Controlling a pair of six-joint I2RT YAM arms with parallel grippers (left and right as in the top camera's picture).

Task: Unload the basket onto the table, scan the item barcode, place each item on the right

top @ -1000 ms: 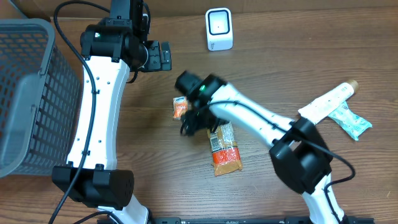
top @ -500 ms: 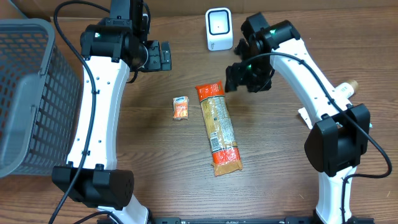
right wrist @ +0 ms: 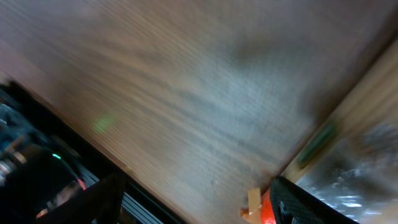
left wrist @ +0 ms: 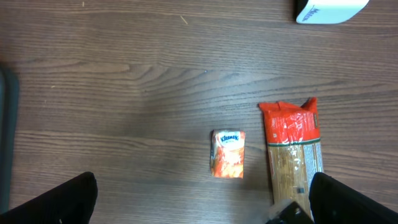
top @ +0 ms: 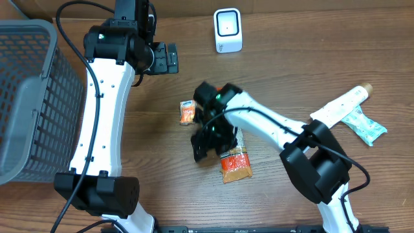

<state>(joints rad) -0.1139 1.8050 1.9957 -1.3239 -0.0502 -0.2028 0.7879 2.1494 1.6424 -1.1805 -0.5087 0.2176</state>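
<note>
The item, a long clear pasta package (top: pixel 235 163) with orange ends, lies flat on the wooden table; the left wrist view also shows the package (left wrist: pixel 292 149). The white barcode scanner (top: pixel 228 30) stands at the back. My right gripper (top: pixel 208 141) hovers low over the package's left side and hides its upper half. In the blurred right wrist view the right gripper (right wrist: pixel 198 186) is open, with bare wood between the fingers and the package's orange end (right wrist: pixel 268 210) against the right finger. My left gripper (top: pixel 169 58) hangs open high at the back left, and the left gripper (left wrist: pixel 199 186) holds nothing.
A small orange Kleenex pack (top: pixel 187 112) lies left of the package. A grey mesh basket (top: pixel 26 97) fills the left edge. At the right lie a white tube (top: pixel 341 106) and a teal packet (top: pixel 363 126).
Half a second ago the right arm was up near the scanner; it has swung down and left onto the package. Package, tissue pack and left arm have not moved.
</note>
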